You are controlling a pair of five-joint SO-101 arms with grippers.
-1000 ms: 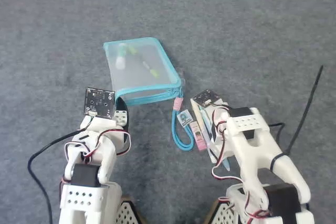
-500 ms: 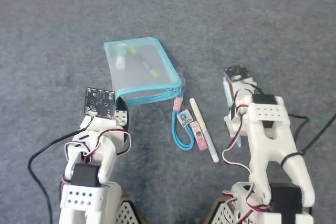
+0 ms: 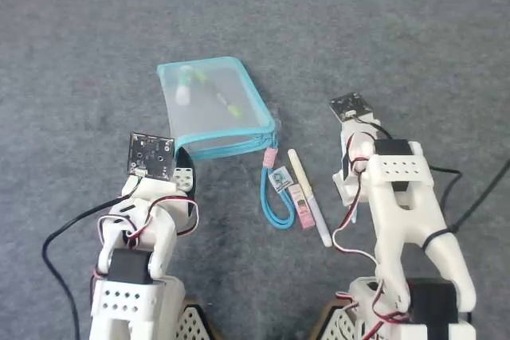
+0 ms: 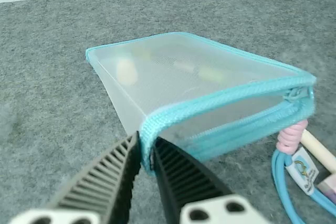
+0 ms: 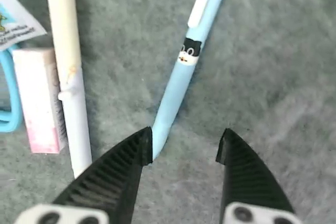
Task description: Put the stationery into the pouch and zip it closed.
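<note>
Left end effector (image 4: 146, 163) clamps one pouch (image 3: 215, 109); right end effector (image 5: 184, 145) wide; two pens (image 5: 181, 72), one eraser (image 5: 37, 98).

The pouch (image 3: 215, 113) is frosted plastic, cloth-edged; the mat (image 3: 398, 53) rough felt.
</note>
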